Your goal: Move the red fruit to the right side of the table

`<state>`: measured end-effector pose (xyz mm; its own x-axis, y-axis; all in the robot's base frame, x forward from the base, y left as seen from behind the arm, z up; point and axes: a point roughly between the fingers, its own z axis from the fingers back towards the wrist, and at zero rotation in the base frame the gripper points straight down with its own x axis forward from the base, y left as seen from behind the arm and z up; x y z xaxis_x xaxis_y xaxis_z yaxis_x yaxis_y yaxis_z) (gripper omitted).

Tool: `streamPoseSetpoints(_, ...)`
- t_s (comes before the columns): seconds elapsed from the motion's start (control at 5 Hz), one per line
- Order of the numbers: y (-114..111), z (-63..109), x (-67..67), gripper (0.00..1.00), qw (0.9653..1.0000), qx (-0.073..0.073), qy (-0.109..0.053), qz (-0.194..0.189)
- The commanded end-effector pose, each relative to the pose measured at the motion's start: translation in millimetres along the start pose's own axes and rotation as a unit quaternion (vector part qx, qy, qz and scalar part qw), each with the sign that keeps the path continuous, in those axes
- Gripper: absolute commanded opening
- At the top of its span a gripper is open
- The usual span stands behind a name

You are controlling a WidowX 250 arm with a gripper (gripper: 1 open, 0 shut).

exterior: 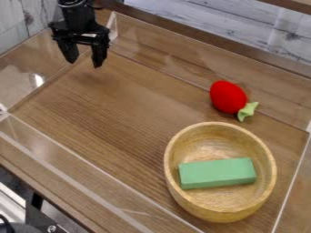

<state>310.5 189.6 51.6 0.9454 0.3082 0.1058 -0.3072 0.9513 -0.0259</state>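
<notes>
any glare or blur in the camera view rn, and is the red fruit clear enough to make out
Camera view: pale glare by the left clear wall, whole image a bit soft, but the red fruit stands out clearly from the brown table

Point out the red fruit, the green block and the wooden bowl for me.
Red fruit [226, 96]: camera view, on the middle of its red body.
Green block [217, 173]: camera view, on its top face.
Wooden bowl [220, 132]: camera view, on its far rim.
</notes>
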Motion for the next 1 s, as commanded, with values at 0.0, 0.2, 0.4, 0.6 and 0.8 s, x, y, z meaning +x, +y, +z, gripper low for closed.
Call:
streamPoseSetpoints(0.0,5.6,17.8,14.0,1.0,0.9996,0.008,-0.028,-0.003)
streamPoseSetpoints(0.2,4.1,17.8,13.0,1.0,0.9997,0.005,-0.024,-0.005)
streamPoseSetpoints(0.4,3.2,18.3,12.1,1.0,0.9998,0.003,-0.021,-0.006)
streamPoseSetpoints(0.6,2.4,19.3,11.7,1.0,0.9998,0.001,-0.019,-0.008)
streamPoseSetpoints(0.8,2.6,20.5,12.2,1.0,0.9998,-0.001,-0.018,-0.008)
